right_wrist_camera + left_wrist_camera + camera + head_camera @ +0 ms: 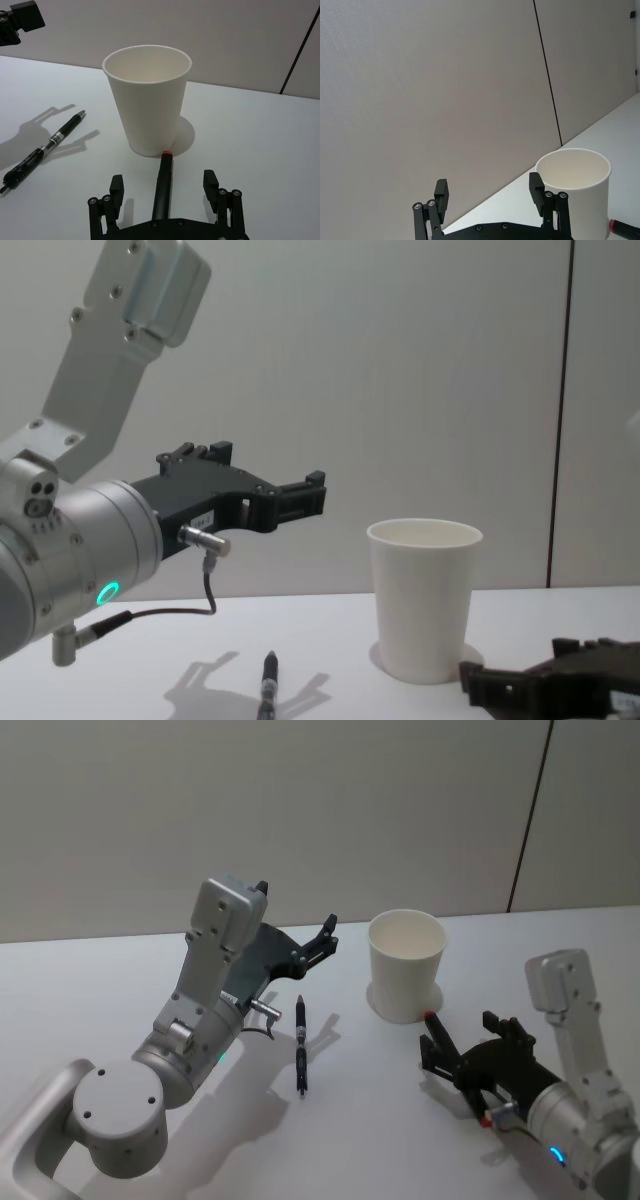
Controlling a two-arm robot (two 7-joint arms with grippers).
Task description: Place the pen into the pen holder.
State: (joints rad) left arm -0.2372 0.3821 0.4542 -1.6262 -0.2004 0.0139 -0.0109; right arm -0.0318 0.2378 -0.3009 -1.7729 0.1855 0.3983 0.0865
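Pen: lay mid-tabletop, left of cup.
Left gripper: hung above tabletop, jaws spread, empty.
Right gripper: sat low by cup, jaws spread.

Illumination is diffuse, moderately bright and overhead. The left gripper casts soft, doubled shadows on the white table around the pen. The pen holder casts a faint, short shadow at its base.
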